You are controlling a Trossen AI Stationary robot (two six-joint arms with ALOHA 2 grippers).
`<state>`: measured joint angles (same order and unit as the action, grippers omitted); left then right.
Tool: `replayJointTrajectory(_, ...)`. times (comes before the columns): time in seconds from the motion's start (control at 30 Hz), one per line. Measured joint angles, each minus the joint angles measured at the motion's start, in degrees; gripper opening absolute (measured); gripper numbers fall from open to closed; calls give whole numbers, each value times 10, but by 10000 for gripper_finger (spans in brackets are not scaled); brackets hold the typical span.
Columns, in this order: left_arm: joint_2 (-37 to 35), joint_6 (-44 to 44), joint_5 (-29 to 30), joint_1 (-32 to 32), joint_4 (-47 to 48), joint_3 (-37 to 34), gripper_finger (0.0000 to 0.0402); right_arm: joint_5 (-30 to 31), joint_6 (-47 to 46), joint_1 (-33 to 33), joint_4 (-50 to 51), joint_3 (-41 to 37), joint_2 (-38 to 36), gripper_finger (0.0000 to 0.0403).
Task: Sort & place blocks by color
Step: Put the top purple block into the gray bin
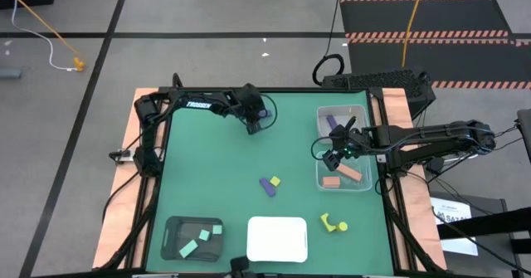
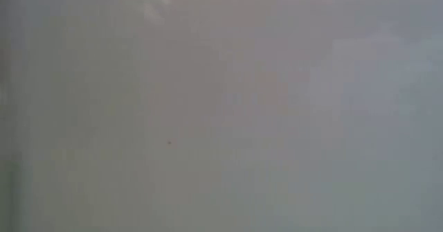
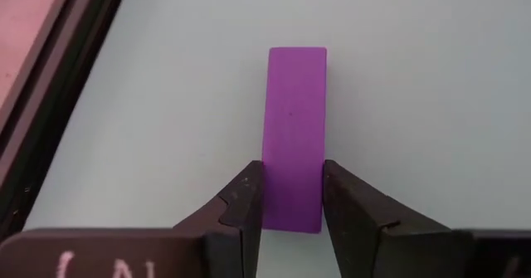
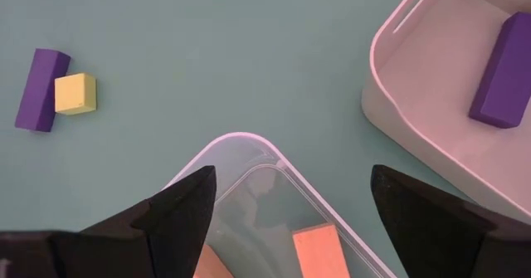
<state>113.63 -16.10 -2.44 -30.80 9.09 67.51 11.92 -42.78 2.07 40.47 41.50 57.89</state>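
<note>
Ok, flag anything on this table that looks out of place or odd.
The low view is blanked by a pale surface, apparently the white tray right against that camera. On the table, a purple bar and yellow cube lie touching mid-mat, unsorted. Nothing looks spilled or damaged.

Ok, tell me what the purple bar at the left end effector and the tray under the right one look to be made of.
Purple bar: looks like matte foam or soft plastic; flat, even colour with no shine, crisp edges.
Clear tray: looks like glossy transparent plastic; an orange block shows through it and its rounded rim catches light. Neither material is certain from looks alone.
</note>
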Motion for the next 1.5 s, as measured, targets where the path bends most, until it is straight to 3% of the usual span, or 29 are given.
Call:
replayJointTrajectory(0.3, -5, 7, -3, 10, 19, 1, 75, 0, 0, 0, 0, 0, 0, 313)
replayJointTrajectory(0.5, -18, 33, -12, 9, 29, -1, 14, 0, 2, 0, 0, 0, 0, 313)
replayJointTrajectory(0.6, -18, 35, -21, 9, 30, -1, 5, 0, 4, 0, 0, 0, 0, 313)
replayJointTrajectory(1.13, -15, -6, 17, 18, 30, -1, 174, 0, 4, 0, 0, 0, 0, 313)
replayJointTrajectory(1.5, -31, -65, 40, 31, 30, -1, 191, 0, 19, 0, 0, 0, 0, 313)
